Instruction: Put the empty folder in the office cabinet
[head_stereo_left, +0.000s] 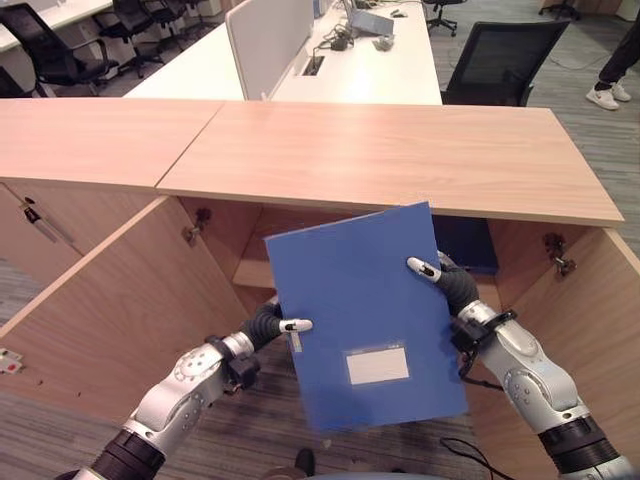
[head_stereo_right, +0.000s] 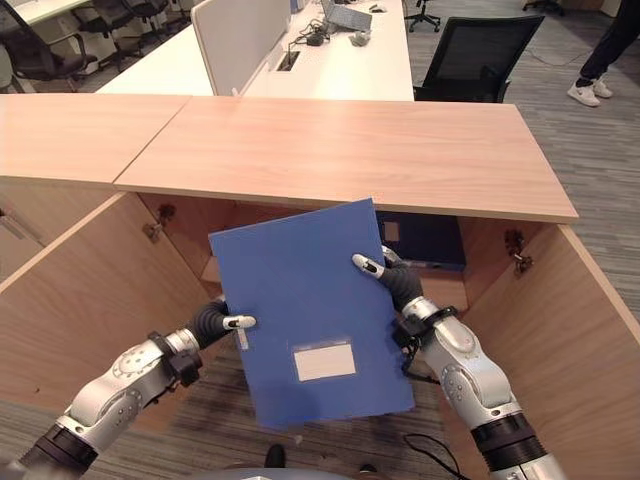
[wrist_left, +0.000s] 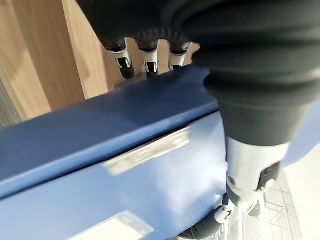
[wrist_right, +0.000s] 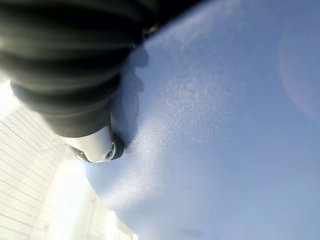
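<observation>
You have the folder (head_stereo_left: 365, 315) held up in front of the open office cabinet (head_stereo_left: 110, 300), left hand (head_stereo_left: 270, 325) at its left edge, right hand (head_stereo_left: 445, 280) at its right. Another folder (head_stereo_left: 465, 243), it seems, lies flat inside the cabinet behind it. A desk (head_stereo_left: 390, 70) and office chair (head_stereo_left: 500, 62) lie beyond the cabinet.
</observation>
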